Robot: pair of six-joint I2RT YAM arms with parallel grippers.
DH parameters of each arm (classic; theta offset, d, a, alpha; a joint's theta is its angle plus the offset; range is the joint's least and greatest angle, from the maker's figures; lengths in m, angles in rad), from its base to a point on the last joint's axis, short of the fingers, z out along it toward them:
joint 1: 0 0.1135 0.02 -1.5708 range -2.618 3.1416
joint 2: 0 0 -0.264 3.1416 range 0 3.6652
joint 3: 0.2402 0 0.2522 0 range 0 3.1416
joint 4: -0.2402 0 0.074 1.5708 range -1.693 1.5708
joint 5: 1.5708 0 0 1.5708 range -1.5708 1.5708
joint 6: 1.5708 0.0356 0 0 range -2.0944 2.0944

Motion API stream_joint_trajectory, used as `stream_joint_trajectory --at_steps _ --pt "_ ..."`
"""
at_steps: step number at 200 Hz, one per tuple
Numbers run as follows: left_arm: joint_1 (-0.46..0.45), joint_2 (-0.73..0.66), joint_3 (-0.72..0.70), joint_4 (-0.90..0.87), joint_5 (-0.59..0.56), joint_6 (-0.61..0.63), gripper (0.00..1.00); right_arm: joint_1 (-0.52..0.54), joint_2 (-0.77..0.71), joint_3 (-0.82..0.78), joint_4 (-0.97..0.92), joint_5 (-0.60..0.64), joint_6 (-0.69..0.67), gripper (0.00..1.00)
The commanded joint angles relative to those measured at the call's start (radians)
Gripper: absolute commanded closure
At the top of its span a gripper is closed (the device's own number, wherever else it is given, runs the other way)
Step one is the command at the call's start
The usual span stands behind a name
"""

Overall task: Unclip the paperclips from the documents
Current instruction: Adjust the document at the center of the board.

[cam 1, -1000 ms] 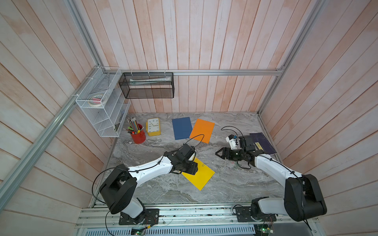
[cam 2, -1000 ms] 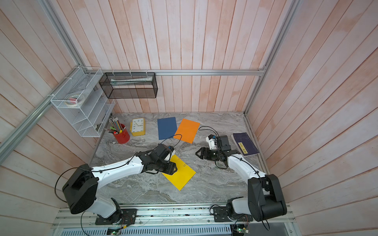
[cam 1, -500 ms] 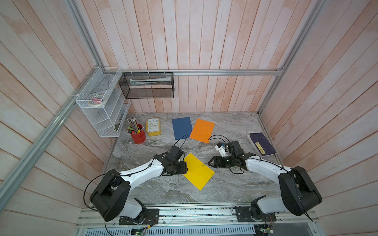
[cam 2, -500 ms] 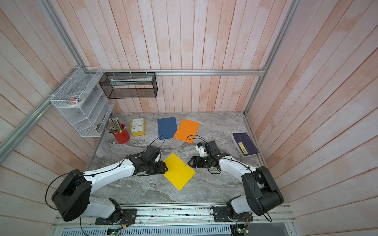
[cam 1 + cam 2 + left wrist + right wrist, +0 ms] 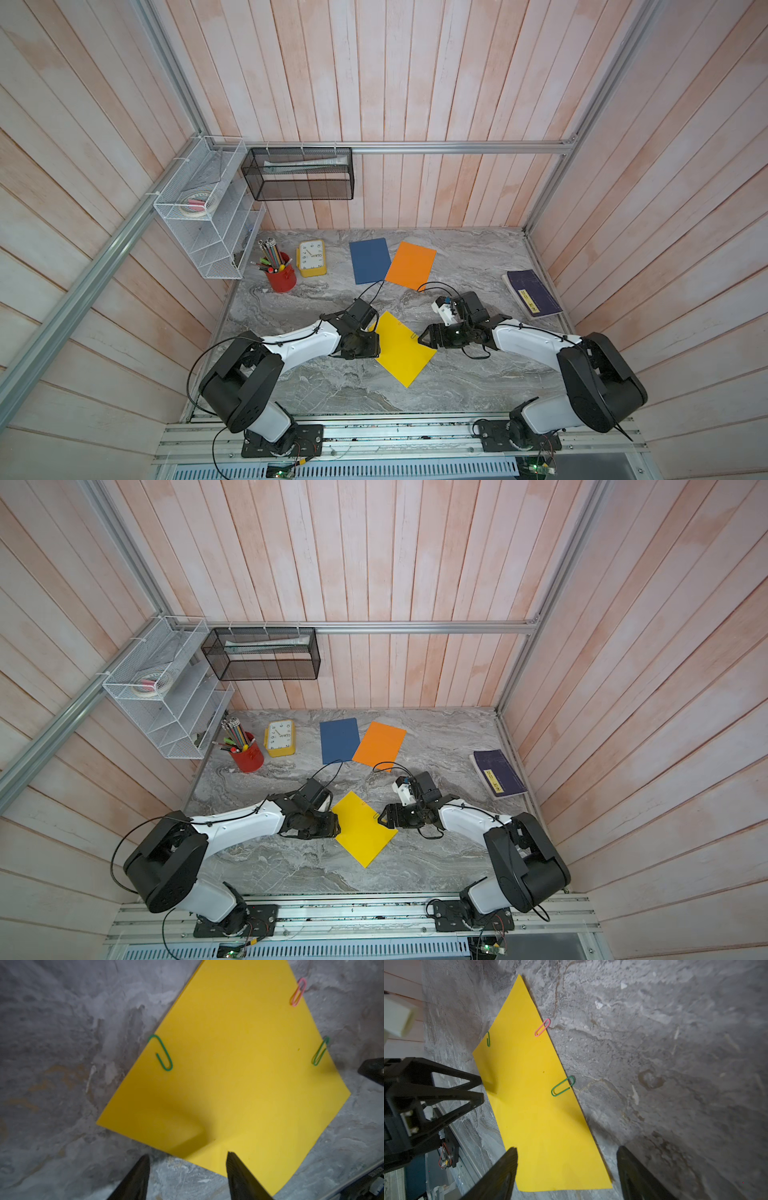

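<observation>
Three paperclips [image 5: 163,1053] are clipped to the yellow document [image 5: 401,349], which lies turned corner-on at the near centre of the marble table [image 5: 332,386], between the two arms. One green paperclip [image 5: 488,1039] sits on the sheet's far-left edge. A pink paperclip [image 5: 542,1027] and a second green paperclip [image 5: 562,1085] sit apart on its far-right edge, each poking out over the stone.

The left gripper [image 5: 188,1157] hangs at the sheet's left side with its jaws parted and nothing between them. One finger [image 5: 239,1176] is over the yellow paper just inside its edge and the other is over bare table; whether it touches the paper cannot be told. The right gripper [image 5: 566,1149] faces it from the right, jaws spread wide and empty, straddling the sheet's far-right edge near the corner, with the second green paperclip just ahead of its gap.

Farther back, the dark blue document [image 5: 369,259] and the orange document [image 5: 410,265] lie side by side, edges meeting; any clips on them are too small to make out. A purple book [image 5: 532,293] lies at the far right, a yellow clock [image 5: 311,257] and a red cup of pencils [image 5: 282,276] at the far left. A white wire rack [image 5: 208,212] and a black mesh basket [image 5: 299,174] hang on the walls at the far-left corner.
</observation>
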Motion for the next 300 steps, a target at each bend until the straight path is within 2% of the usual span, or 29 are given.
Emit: stream_joint_trajectory --at_steps 1,63,215,261,300 --pt "0.002 0.044 0.024 0.005 -0.005 0.026 0.38 0.018 0.012 -0.018 0.026 -0.006 0.016 0.23" --pt "0.002 0.104 0.101 -0.001 -0.021 0.067 0.38 0.071 0.026 -0.067 0.071 -0.024 0.063 0.23" --pt "0.014 0.191 0.231 -0.021 -0.045 0.202 0.38 0.221 -0.107 -0.214 0.13 -0.003 0.276 0.23" --pt "0.015 0.17 0.237 -0.016 -0.043 0.208 0.38 0.205 -0.124 -0.143 0.048 0.034 0.237 0.23" --pt "0.02 0.1 0.237 -0.031 -0.065 0.21 0.38 0.107 -0.127 -0.069 -0.004 0.02 0.187 0.29"
